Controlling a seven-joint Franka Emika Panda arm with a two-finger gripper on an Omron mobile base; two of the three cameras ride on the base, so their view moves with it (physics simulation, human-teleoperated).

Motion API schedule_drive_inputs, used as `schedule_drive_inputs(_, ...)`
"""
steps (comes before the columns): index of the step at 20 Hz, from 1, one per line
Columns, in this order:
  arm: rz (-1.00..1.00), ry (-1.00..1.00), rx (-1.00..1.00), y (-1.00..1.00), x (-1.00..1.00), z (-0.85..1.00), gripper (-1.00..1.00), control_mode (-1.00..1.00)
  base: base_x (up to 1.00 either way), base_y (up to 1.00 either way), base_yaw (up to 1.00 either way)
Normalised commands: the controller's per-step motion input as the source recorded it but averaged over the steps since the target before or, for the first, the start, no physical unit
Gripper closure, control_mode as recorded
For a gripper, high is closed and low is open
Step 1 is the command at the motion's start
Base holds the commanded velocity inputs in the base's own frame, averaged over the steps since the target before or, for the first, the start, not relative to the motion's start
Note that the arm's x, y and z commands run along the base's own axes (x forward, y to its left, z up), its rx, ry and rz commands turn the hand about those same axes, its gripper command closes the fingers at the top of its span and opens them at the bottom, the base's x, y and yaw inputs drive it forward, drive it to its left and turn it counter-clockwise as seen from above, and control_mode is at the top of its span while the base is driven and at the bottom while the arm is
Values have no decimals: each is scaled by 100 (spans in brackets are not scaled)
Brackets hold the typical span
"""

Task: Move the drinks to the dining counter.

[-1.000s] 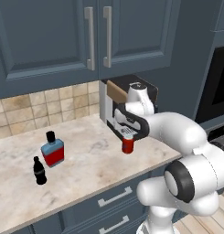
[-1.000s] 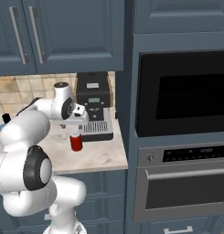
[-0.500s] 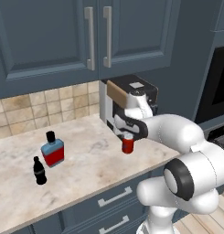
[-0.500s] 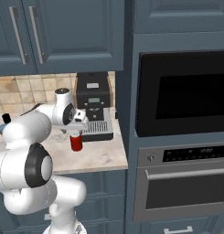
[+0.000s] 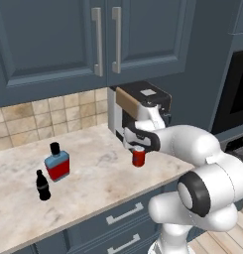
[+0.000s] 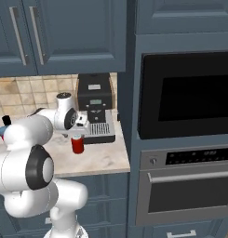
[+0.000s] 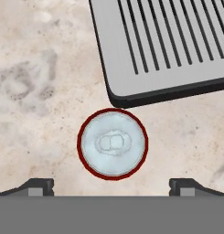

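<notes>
A short red can stands upright on the marble counter, just in front of the coffee machine. My gripper hangs right above it, pointing straight down and open. In the hand view the can's silver top sits centred between the two spread fingertips, my gripper touching nothing. Farther left stand a flat blue bottle with a red label and a small black bottle. The dining counter is out of view.
The black coffee machine stands close behind the can, its slotted drip tray almost touching it. Wall cabinets hang overhead. An oven column bounds the counter on the right, and the counter's front edge is near.
My hand has come down a little toward the red can. The can and both bottles have not moved.
</notes>
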Motion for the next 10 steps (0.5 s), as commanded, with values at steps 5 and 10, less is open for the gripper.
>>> schedule_drive_inputs(5,0,0,0,0,2,-14,-100,-100,0,0,0)
schedule_drive_inputs(10,0,0,0,0,12,-16,-100,-100,0,0,0)
